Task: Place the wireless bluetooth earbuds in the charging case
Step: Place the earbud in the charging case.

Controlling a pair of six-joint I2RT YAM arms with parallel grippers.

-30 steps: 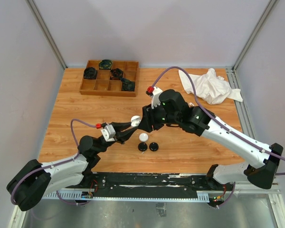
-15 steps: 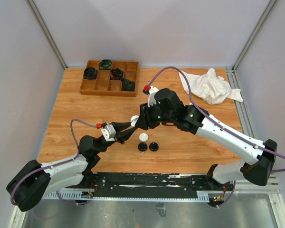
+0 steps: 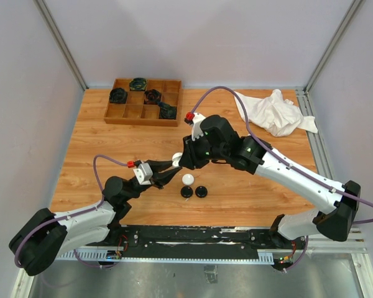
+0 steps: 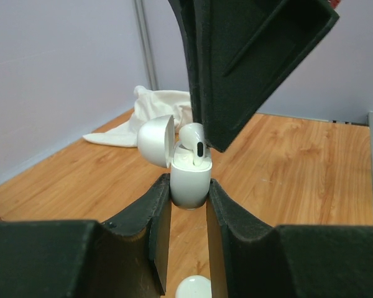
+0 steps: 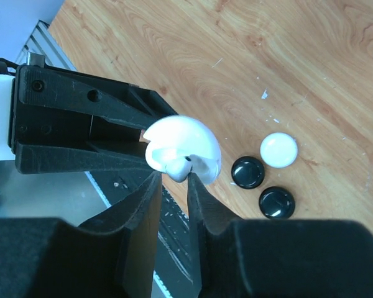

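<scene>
my left gripper [image 4: 189, 198] is clamped on the white charging case [image 4: 190, 180], which stands upright with its lid [image 4: 155, 141] swung open. a white earbud [image 4: 194, 138] stands in the case, long axis vertical, head up, stem down and hidden inside. my right gripper [image 5: 174, 186] has its fingers a narrow gap apart right at the earbud; whether they pinch it i cannot tell.

Right claw [image 3: 179, 162] closer in over the open white case [image 4: 190, 180], jaws narrower about the white earbud [image 4: 194, 138].

Pale grey walls [image 3: 193, 37] around a wood-grain table [image 3: 87, 136], aluminium corner posts [image 3: 62, 43]
</scene>
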